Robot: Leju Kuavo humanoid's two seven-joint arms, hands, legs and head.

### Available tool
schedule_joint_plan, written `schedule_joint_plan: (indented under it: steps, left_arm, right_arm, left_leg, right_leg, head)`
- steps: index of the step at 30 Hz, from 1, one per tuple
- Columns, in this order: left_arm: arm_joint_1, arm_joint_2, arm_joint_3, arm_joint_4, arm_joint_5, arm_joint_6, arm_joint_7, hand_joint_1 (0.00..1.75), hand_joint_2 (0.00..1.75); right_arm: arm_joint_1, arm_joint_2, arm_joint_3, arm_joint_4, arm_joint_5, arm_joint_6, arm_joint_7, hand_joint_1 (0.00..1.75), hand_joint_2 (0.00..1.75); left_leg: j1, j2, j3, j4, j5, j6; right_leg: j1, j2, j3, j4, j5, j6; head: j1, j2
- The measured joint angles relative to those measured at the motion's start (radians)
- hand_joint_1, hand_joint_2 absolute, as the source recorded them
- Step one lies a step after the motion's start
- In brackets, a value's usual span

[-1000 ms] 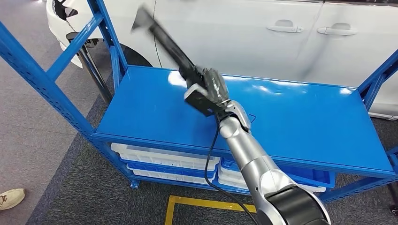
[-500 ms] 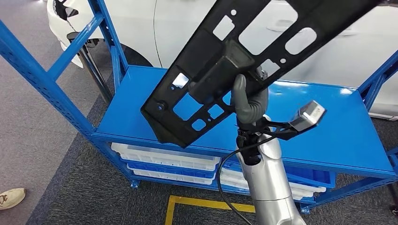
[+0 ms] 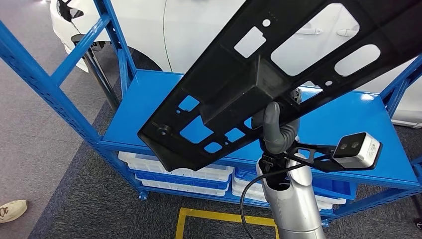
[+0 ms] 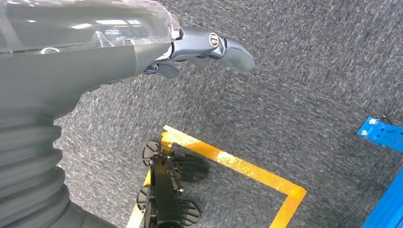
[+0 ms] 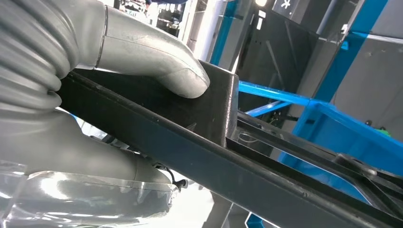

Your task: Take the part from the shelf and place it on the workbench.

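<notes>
While the right hand (image 3: 276,130) grips it from underneath, the long flat black plastic panel (image 3: 278,74) hangs in the air above that hand, tilted, its lower end down toward the hand's left and its upper end rising past the frame's far corner. Its surface is matte black, pierced with rectangular and rounded cut-outs and small round holes, and a raised boxy block sits near its middle. In the right wrist view the thick grey thumb (image 5: 152,59) presses on that block while the panel's dark edge runs across the palm. Beyond and below the hand lies the blue metal shelf (image 3: 159,112). The left hand (image 4: 209,45) hangs over grey carpet, fingers loosely extended, holding nothing.
</notes>
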Motion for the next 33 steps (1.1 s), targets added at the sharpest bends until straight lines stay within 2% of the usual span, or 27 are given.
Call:
schedule_joint_plan:
  steps: [2,3,4,7,8,9,10,12,13,14,17,19,20,22,23,24,25,27,29,32,33]
  left_arm:
    - [0.0,0.001,0.0,0.0,0.0,0.0,0.001,0.0,1.75]
    - [0.0,0.001,0.0,0.0,0.0,0.0,0.001,0.0,1.75]
    - [-0.001,0.0,0.0,0.0,0.0,-0.002,0.002,0.0,1.75]
    - [-0.001,0.001,0.0,0.0,0.002,-0.009,0.004,0.0,1.75]
    - [-0.001,0.001,0.001,0.0,0.005,-0.014,0.005,0.0,1.75]
    - [-0.001,0.001,0.001,0.0,0.008,-0.019,0.005,0.0,1.75]
    - [-0.001,0.001,0.002,0.0,0.011,-0.025,0.006,0.0,1.75]
    - [0.0,0.002,0.004,0.0,0.015,-0.036,0.005,0.0,1.75]
    - [-0.001,0.004,0.005,0.0,0.015,-0.04,0.004,0.0,1.75]
    - [-0.001,0.005,0.005,0.0,0.015,-0.043,0.002,0.0,1.75]
    - [0.0,0.005,0.005,0.0,0.013,-0.05,-0.001,0.0,1.75]
    - [0.0,0.005,0.005,0.0,0.009,-0.051,-0.001,0.0,1.75]
    - [-0.001,0.005,0.005,0.0,0.006,-0.051,-0.001,0.0,1.75]
    - [0.0,0.006,0.005,0.0,0.001,-0.05,0.0,0.0,1.75]
    - [0.001,0.006,0.005,0.0,-0.001,-0.049,0.0,0.0,1.75]
    - [0.001,0.006,0.005,0.0,-0.003,-0.048,0.0,0.0,1.75]
    - [0.001,0.006,0.005,0.0,-0.004,-0.047,0.001,0.0,1.75]
    - [0.0,0.006,0.004,0.0,-0.008,-0.042,0.001,0.0,1.75]
    - [-0.001,0.006,0.003,0.0,-0.013,-0.036,0.002,0.0,1.75]
    - [0.0,0.005,0.002,0.0,-0.015,-0.032,0.007,0.0,1.75]
    - [0.0,0.005,0.002,0.0,-0.015,-0.032,0.008,0.0,1.75]
  right_arm:
    - [0.003,-0.002,0.004,-0.008,-0.006,0.007,0.0,1.75,1.75]
    - [0.004,-0.004,0.005,-0.011,-0.008,0.013,-0.002,1.75,1.75]
    - [0.005,-0.008,0.006,-0.015,-0.008,0.021,-0.006,1.75,1.75]
    - [0.014,-0.021,0.01,-0.02,-0.009,0.035,-0.012,1.75,1.75]
    - [0.019,-0.025,0.01,-0.021,-0.009,0.036,-0.013,1.75,1.75]
    - [0.025,-0.028,0.011,-0.022,-0.009,0.037,-0.014,1.75,1.75]
    - [0.029,-0.031,0.011,-0.025,-0.009,0.039,-0.017,1.75,1.75]
    - [0.032,-0.036,0.011,-0.034,-0.009,0.046,-0.023,1.75,1.75]
    - [0.034,-0.039,0.011,-0.04,-0.008,0.049,-0.026,1.75,1.75]
    - [0.037,-0.041,0.011,-0.046,-0.007,0.052,-0.028,1.75,1.75]
    - [0.046,-0.047,0.011,-0.065,-0.004,0.054,-0.03,1.75,1.75]
    - [0.047,-0.048,0.011,-0.078,-0.004,0.054,-0.03,1.75,1.75]
    - [0.048,-0.048,0.011,-0.083,-0.004,0.055,-0.03,1.75,1.75]
    - [0.052,-0.049,0.011,-0.088,-0.004,0.059,-0.03,1.75,1.75]
    - [0.056,-0.049,0.011,-0.088,-0.004,0.062,-0.029,1.75,1.75]
    - [0.06,-0.05,0.011,-0.089,-0.004,0.065,-0.029,1.75,1.75]
    - [0.063,-0.051,0.011,-0.089,-0.004,0.068,-0.028,1.75,1.75]
    - [0.064,-0.051,0.011,-0.091,-0.004,0.072,-0.029,1.75,1.75]
    - [0.066,-0.053,0.011,-0.095,-0.001,0.081,-0.035,1.75,1.75]
    - [0.077,-0.06,0.011,-0.104,0.008,0.1,-0.053,1.75,1.75]
    - [0.082,-0.064,0.011,-0.11,0.009,0.104,-0.059,1.75,1.75]
  left_leg:
    - [0.002,0.001,0.009,-0.02,0.01,0.007]
    - [0.005,0.003,0.017,-0.035,0.018,0.011]
    - [0.009,0.004,0.025,-0.05,0.026,0.014]
    - [0.013,0.006,0.031,-0.064,0.033,0.016]
    - [0.014,0.006,0.031,-0.063,0.032,0.014]
    - [0.017,0.006,0.031,-0.061,0.031,0.011]
    - [0.021,0.005,0.031,-0.057,0.028,0.006]
    - [0.027,0.003,0.028,-0.042,0.017,-0.012]
    - [0.027,0.002,0.026,-0.033,0.011,-0.021]
    - [0.026,0.001,0.025,-0.028,0.007,-0.031]
    - [0.03,0.001,0.028,-0.03,0.005,-0.052]
    - [0.033,0.003,0.012,0.008,-0.025,-0.054]
    - [0.031,0.005,-0.01,0.059,-0.056,-0.051]
    - [0.024,0.005,-0.074,0.202,-0.125,-0.044]
    - [0.02,0.005,-0.097,0.255,-0.143,-0.041]
    - [0.016,0.005,-0.105,0.274,-0.141,-0.035]
    - [0.012,0.005,-0.092,0.251,-0.121,-0.028]
    - [0.002,0.005,-0.028,0.123,-0.058,-0.008]
    - [-0.007,0.004,0.023,0.019,-0.022,0.006]
    - [-0.011,0.002,0.028,-0.005,-0.01,0.015]
    - [-0.009,0.003,0.025,-0.009,-0.004,0.02]
  right_leg:
    - [0.0,0.0,0.005,-0.006,0.001,0.006]
    - [0.001,-0.001,0.004,0.0,-0.006,0.01]
    - [0.0,-0.001,-0.006,0.026,-0.025,0.014]
    - [-0.014,-0.002,-0.085,0.196,-0.112,0.029]
    - [-0.021,-0.002,-0.103,0.234,-0.122,0.036]
    - [-0.028,-0.002,-0.104,0.238,-0.114,0.043]
    - [-0.035,-0.003,-0.084,0.202,-0.088,0.05]
    - [-0.047,-0.004,-0.016,0.073,-0.032,0.064]
    - [-0.049,-0.001,0.008,0.027,-0.018,0.063]
    - [-0.048,0.002,0.018,0.004,-0.015,0.057]
    - [-0.042,0.007,0.014,0.008,-0.021,0.026]
    - [-0.04,0.005,0.016,0.005,-0.018,0.009]
    - [-0.038,0.003,0.017,0.004,-0.017,0.003]
    - [-0.029,0.001,0.016,0.005,-0.016,-0.006]
    - [-0.024,0.001,0.015,0.005,-0.016,-0.009]
    - [-0.019,0.001,0.014,0.005,-0.015,-0.011]
    - [-0.014,0.001,0.014,0.005,-0.015,-0.012]
    - [-0.008,0.002,0.015,0.006,-0.015,-0.012]
    - [-0.002,0.002,0.012,0.008,-0.013,-0.007]
    - [-0.002,0.001,0.006,0.008,-0.005,0.009]
    - [-0.003,0.001,0.003,0.013,-0.014,0.015]
  head:
    - [0.0,0.0]
    - [0.0,0.0]
    - [0.0,0.0]
    - [0.0,0.0]
    - [0.0,0.0]
    - [0.0,0.0]
    - [0.0,0.0]
    - [0.0,0.0]
    - [0.0,0.0]
    - [0.0,0.0]
    - [0.0,0.0]
    - [0.0,0.0]
    - [0.0,0.0]
    - [0.0,0.0]
    - [0.0,0.0]
    - [0.0,0.0]
    - [0.0,0.0]
    - [0.0,0.0]
    - [0.0,0.0]
    - [0.0,0.0]
    - [0.0,0.0]
